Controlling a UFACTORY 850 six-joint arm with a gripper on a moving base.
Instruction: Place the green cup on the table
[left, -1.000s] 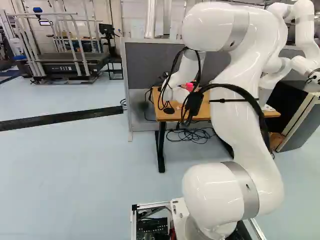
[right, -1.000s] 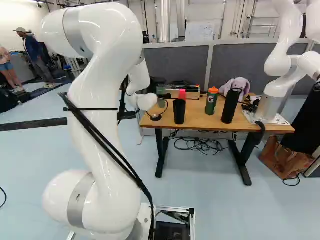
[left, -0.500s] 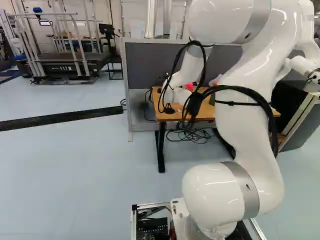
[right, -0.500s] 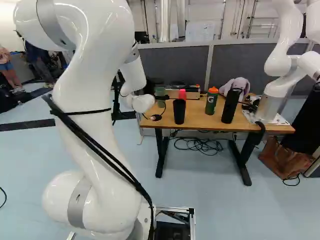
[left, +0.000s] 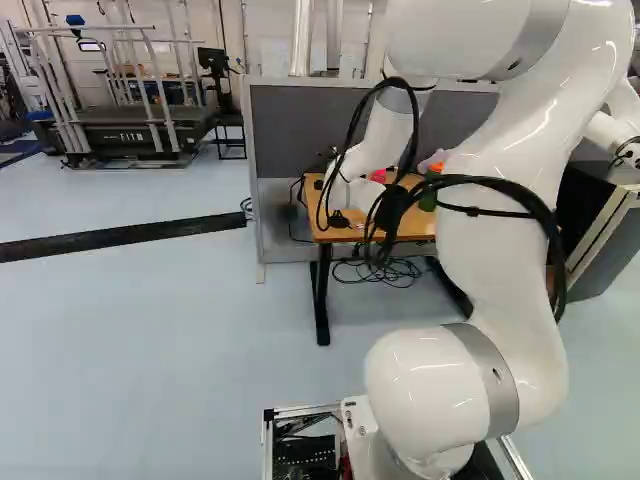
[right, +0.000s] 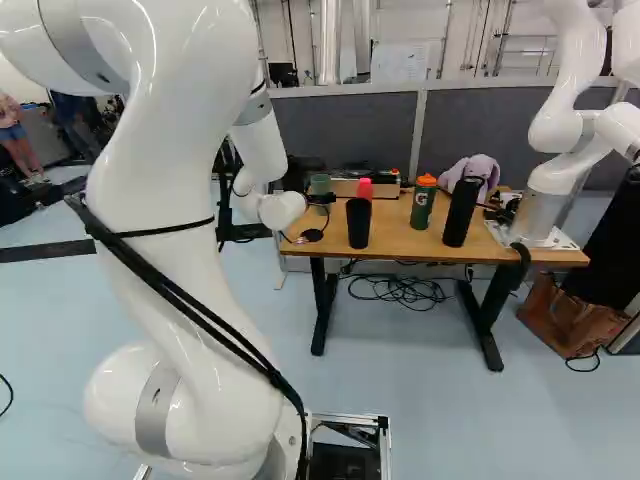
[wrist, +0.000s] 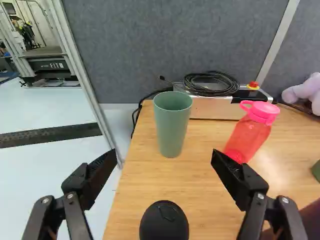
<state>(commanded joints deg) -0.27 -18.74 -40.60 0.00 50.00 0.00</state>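
Arm (right: 180, 300), white, one; bent over towards the table's left end in the right base view.
Table (right: 400, 238), wooden top, dark legs.
Gripper (wrist: 164, 154), black, two-fingered; fingers spread wide, nothing held between them, neither finger seen touching anything.
Box (wrist: 220, 107), low, at the back of the table, bearing a coil of black cable (wrist: 210, 84).
Bottle, black (right: 461, 212), upright; beside it a green bottle (right: 423, 205) with orange cap.
Tumbler, black (right: 358, 224), upright near the front edge.
Bottle, pink (wrist: 248, 136), beyond one finger.
Green cup (wrist: 171, 130), upright, empty-handed gripper facing it; on the table, between pink bottle and side edge, ahead of the open gap.
Rounded black object (wrist: 164, 222), low between the fingers, nearer than the cup.
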